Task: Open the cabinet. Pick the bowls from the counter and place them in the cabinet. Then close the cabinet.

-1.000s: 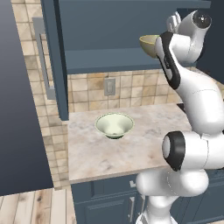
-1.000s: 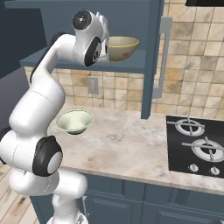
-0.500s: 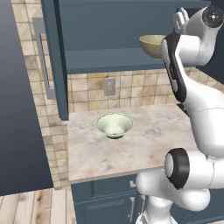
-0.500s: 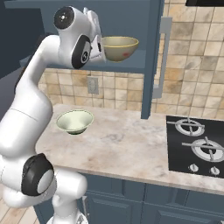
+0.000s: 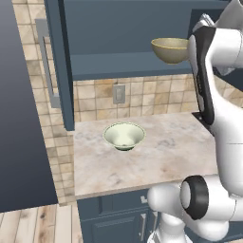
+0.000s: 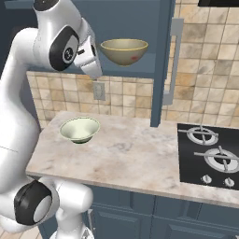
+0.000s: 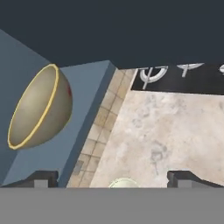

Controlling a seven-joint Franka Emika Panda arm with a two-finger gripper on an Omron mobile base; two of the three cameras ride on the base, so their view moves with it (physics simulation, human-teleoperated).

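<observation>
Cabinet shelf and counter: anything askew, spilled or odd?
Nothing stands out. The mustard yellow-brown bowl sits upright on the dark blue-grey wall cabinet shelf, the pale cream-green bowl upright on the beige marbled counter. No spill or damage shows.

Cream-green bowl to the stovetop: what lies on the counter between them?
Bare counter. In the right base view nothing rests between the cream-green bowl and the stovetop; the open cabinet door hangs above that stretch.

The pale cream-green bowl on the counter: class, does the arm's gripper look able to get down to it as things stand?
Probably yes. The pale cream-green bowl sits alone on the counter, with nothing over or beside it. The gripper is open, holds nothing, and hangs up near the mustard bowl in the open cabinet.
</observation>
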